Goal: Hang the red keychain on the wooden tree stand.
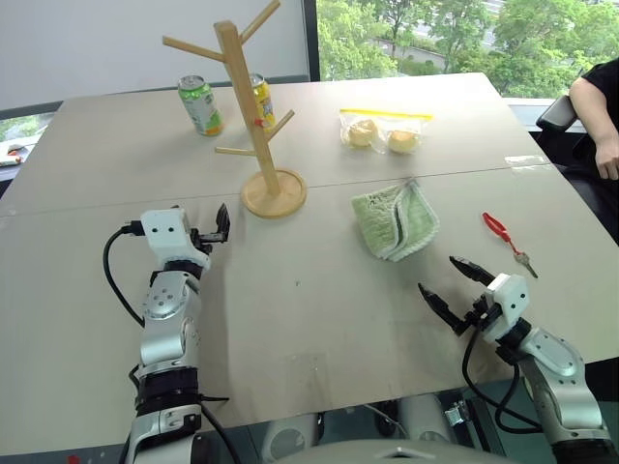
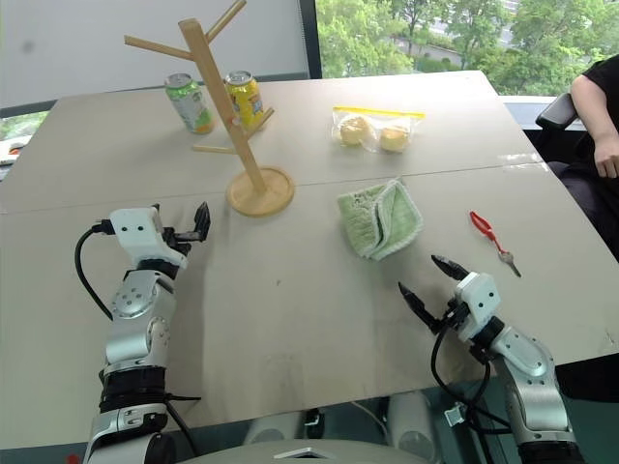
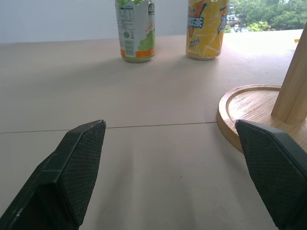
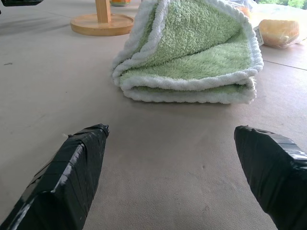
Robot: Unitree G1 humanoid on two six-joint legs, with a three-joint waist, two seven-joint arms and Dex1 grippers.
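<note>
The red keychain [image 1: 497,228] lies flat on the table [image 1: 309,319] at the right side, its long axis running diagonally: the red loop points away toward the far left, and the small metal key [image 1: 525,262] at its other end points back toward the near right edge. It is well apart from the wooden tree stand [image 1: 253,116], which stands upright on its round base toward the left of the middle, pegs angling up and out from the post.

The table is a wide, pale beige surface with a thin seam crossing it under the stand's base. Beyond it are a white wall and a window full of green trees. A person's arm [image 1: 598,106] in a dark sleeve shows at the far right edge.

Between keychain and stand lies a folded green towel [image 1: 395,220]. Farther back sits a clear zip bag [image 1: 383,130] with a yellow seal holding two pale round buns. Behind the stand are a green can [image 1: 200,104] and a yellow can [image 1: 260,100], both upright.

The right gripper [image 1: 453,282] hovers near the keychain, on its near left, fingers spread wide and holding nothing. The left gripper [image 1: 219,226] sits just near-left of the stand's base, fingers also apart and empty
</note>
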